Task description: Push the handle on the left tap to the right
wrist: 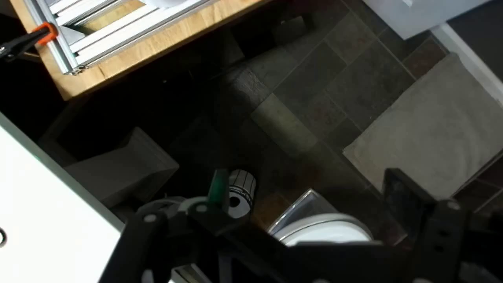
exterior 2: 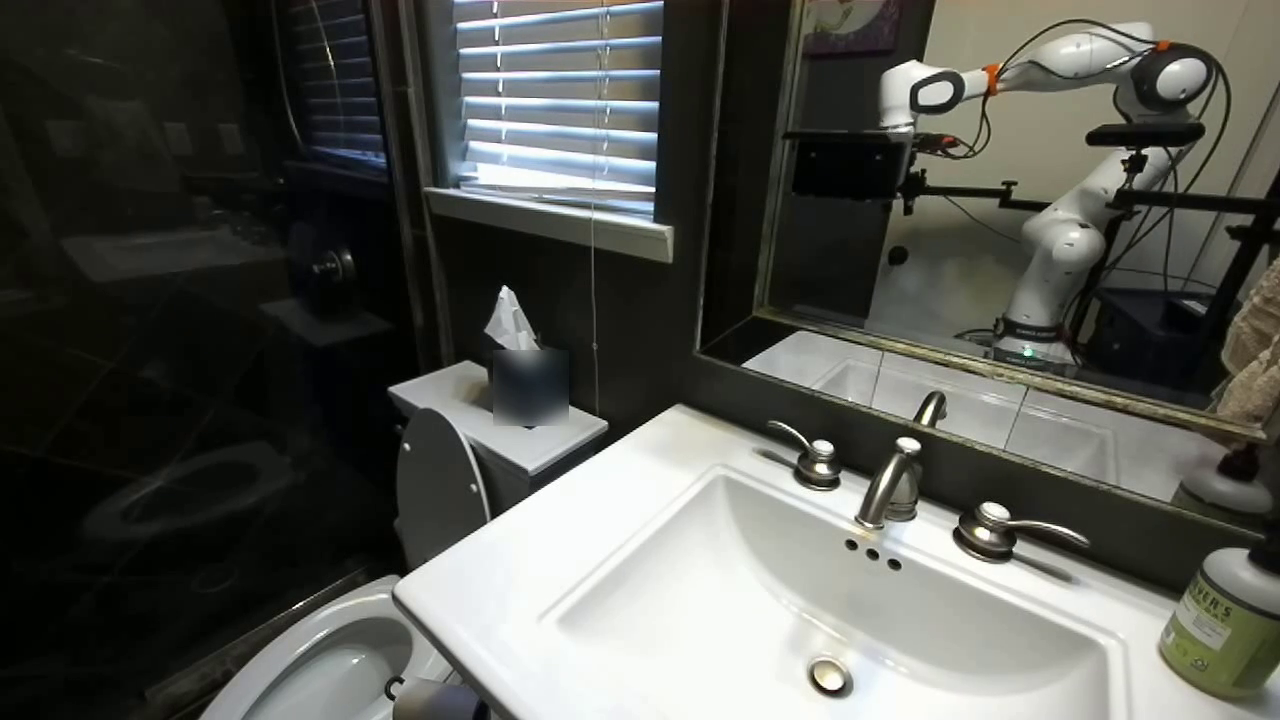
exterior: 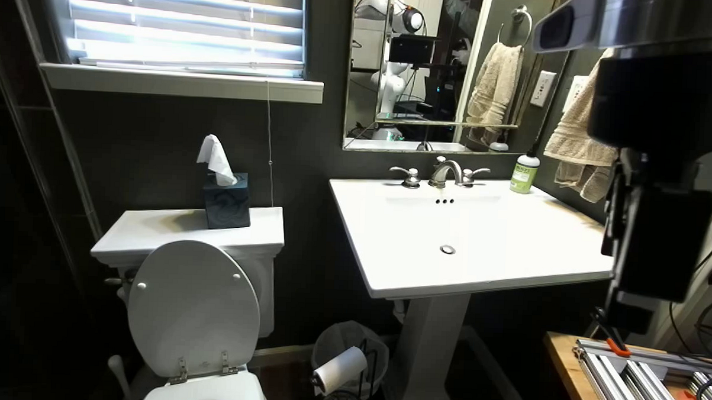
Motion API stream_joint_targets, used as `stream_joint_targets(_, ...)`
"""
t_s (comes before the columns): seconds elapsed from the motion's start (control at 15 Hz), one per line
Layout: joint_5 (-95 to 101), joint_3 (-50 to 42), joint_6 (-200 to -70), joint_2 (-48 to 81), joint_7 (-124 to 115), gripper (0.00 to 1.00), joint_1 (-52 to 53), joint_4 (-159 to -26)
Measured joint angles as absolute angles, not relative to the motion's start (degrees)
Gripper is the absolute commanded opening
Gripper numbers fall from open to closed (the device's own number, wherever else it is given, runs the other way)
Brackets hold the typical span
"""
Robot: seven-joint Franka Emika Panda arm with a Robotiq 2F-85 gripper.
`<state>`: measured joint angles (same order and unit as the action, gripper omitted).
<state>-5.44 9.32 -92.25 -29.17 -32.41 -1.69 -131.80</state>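
Spread wide, the claw [wrist: 308, 188] is seen in the wrist view with a broad gap between its two fingers [wrist: 404, 196]; in an exterior view its dark housing [exterior: 655, 104] is shown at the right, large and blurred, well apart from the left tap [exterior: 412, 179]. In both exterior views this tap is found on the far side of the white surface [exterior 2: 560, 530], to the left of the curved spout [exterior 2: 884, 492]. Its body is short and rounded, in silvery metal shaded with grey, and is flared toward a round base [exterior 2: 818, 482]. It is topped by a small cap [exterior 2: 822, 449], on which a pale patch of light is reflected. From this top the handle [exterior 2: 790, 432] is extended to the left, away from the spout; it is slender, smooth and gently curved, and its free end is held clear of the surface. A soft shadow [exterior 2: 772, 457] is cast beneath it on the white. Much the same form is repeated in the right tap [exterior 2: 985, 532], whose lever [exterior 2: 1050, 531] is pointed to the right. On the near side of the spout, three small dark holes [exterior 2: 873, 554] are lined up in the wall of the basin [exterior 2: 740, 560], and a round drain [exterior 2: 830, 676] is set in its floor.
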Motion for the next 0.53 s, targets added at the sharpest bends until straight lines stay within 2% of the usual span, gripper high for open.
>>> stream_joint_targets(0.53, -3.44, 10.6, -109.52, -20.69, -54.86, 1.0, -3.8, -131.24)
